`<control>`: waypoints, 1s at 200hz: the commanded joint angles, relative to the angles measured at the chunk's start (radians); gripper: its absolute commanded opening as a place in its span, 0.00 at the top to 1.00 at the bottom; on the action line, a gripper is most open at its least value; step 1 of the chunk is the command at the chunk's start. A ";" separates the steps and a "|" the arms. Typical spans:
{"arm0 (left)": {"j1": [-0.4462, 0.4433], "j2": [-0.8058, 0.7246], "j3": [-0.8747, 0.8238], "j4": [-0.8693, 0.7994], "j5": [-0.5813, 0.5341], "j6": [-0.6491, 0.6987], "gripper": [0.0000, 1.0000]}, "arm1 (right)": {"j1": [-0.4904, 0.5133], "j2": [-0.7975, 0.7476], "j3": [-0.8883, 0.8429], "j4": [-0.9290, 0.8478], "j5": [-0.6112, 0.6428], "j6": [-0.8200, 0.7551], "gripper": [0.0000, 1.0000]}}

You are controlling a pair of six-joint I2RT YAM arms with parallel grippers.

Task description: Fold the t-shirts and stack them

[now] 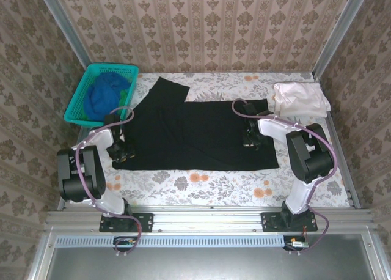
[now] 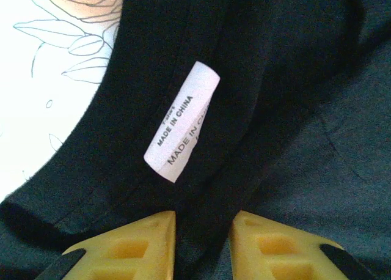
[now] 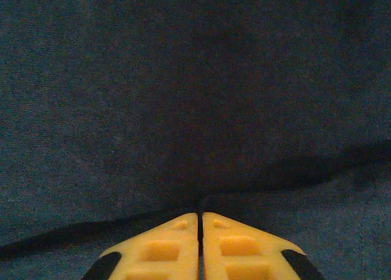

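The left gripper is working at the 9 o'clock edge of the black t-shirt, which is lying spread across the middle of the table. Its jaws are standing slightly apart with the thick neck seam bunched between them, just at 6 o'clock of the white label. I am reading that as a clamp on the collar. The right gripper is sitting on the shirt's 3 o'clock side with its jaws pressed together. Creases are running into the tips, so it is apparently pinching a thin fold.

That right-hand pinch is looking shallow. If it is catching only the top layer, a lift risks peeling that layer off or letting the cloth slip free, skewing the fold. On the left, a pull on the collar alone risks stretching the neck instead of carrying the body.

Farther off, one sleeve is pointing toward 11 o'clock and may be dragging crooked. The folded pale t-shirt is resting at 2 o'clock, where a wide sweep could be ruffling it. The blue t-shirt is waiting in the teal basket at 10 o'clock, close to the left arm, so a careless swing might be knocking it.
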State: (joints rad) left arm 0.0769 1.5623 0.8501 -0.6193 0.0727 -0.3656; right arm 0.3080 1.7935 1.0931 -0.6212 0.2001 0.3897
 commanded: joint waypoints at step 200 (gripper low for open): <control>0.023 0.015 -0.002 -0.030 -0.020 0.028 0.70 | -0.089 -0.204 -0.085 -0.068 0.072 0.037 0.46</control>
State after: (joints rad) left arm 0.0933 1.5703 0.8501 -0.6243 0.0658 -0.3504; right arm 0.2352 1.6875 1.0733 -0.6552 0.2562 0.3973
